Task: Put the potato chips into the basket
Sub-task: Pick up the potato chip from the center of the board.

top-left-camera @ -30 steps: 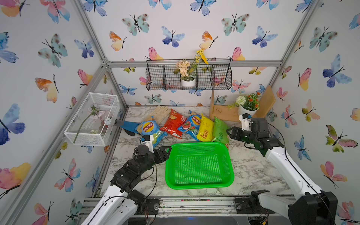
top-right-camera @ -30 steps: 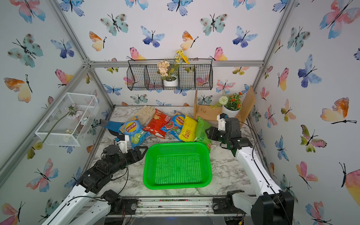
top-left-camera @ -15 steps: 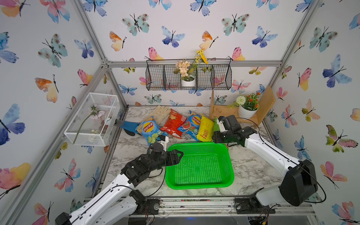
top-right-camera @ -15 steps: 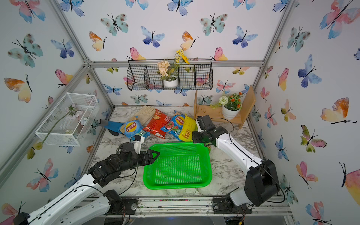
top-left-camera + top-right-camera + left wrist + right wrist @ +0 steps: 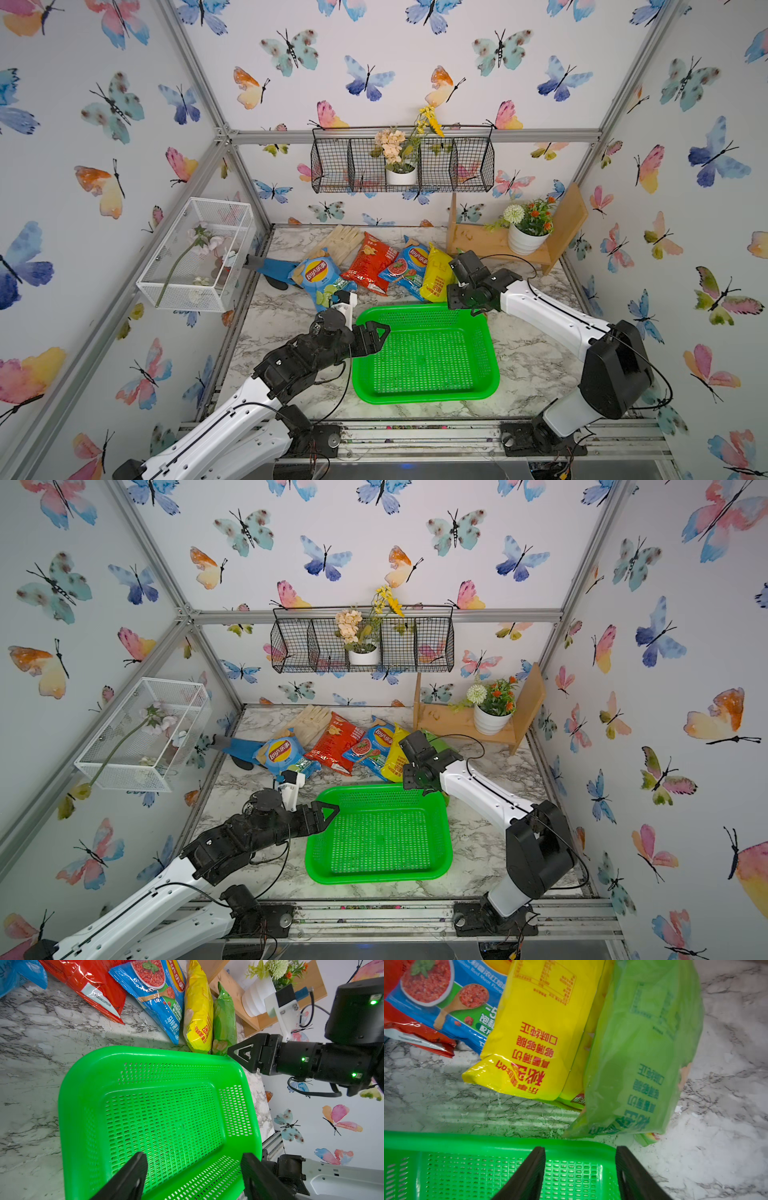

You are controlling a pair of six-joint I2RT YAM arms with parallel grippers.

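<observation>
Lay's bag (image 5: 318, 272) behind the basket (image 5: 484, 357), blue bag (image 5: 446, 1001) reading "Red Meat", left tool (image 5: 193, 1157) and right tool (image 5: 580, 1151) both open, empty

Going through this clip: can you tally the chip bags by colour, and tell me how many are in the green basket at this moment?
Blue bags: 2
Red bag: 1
Yellow bag: 1
Green bag: 1
Total: 5 bags, 0 of them in the green basket; all lie in a row behind it.
</observation>
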